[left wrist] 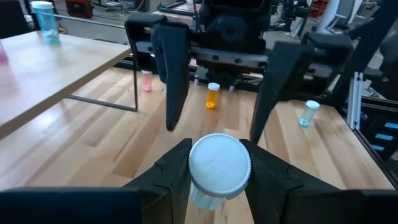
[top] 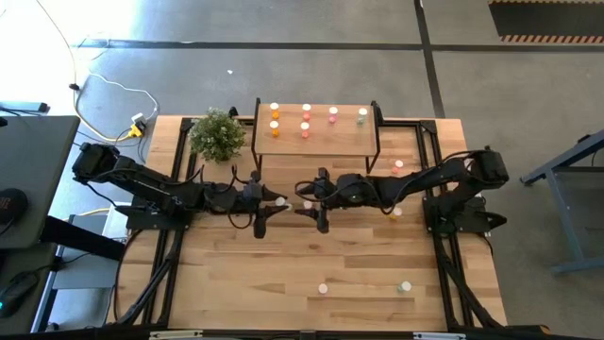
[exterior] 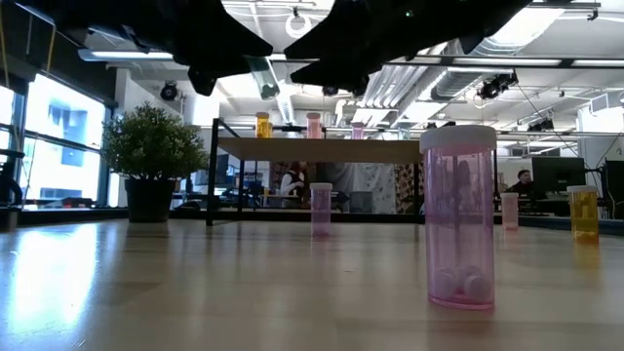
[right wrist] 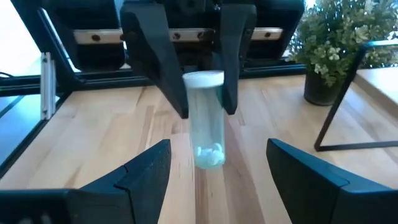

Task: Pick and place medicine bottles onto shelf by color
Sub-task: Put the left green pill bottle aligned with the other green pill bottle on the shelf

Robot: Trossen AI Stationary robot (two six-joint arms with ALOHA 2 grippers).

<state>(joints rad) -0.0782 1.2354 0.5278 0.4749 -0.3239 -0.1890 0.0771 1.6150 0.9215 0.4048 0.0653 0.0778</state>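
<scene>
Overhead, table-level, two facing wrist views

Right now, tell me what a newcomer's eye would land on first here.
Mid-table, the left gripper holds a pale green bottle in its fingers, facing the right gripper, whose fingers are spread wide. Behind them, the shelf already carries orange, pink and green bottles, beside a potted plant.

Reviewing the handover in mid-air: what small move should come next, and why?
Probably the right gripper should ease forward around the pale green bottle and close. The left gripper is shut on that bottle, holding it above the table, while the right one faces it with fingers open on either side, not yet touching.
</scene>
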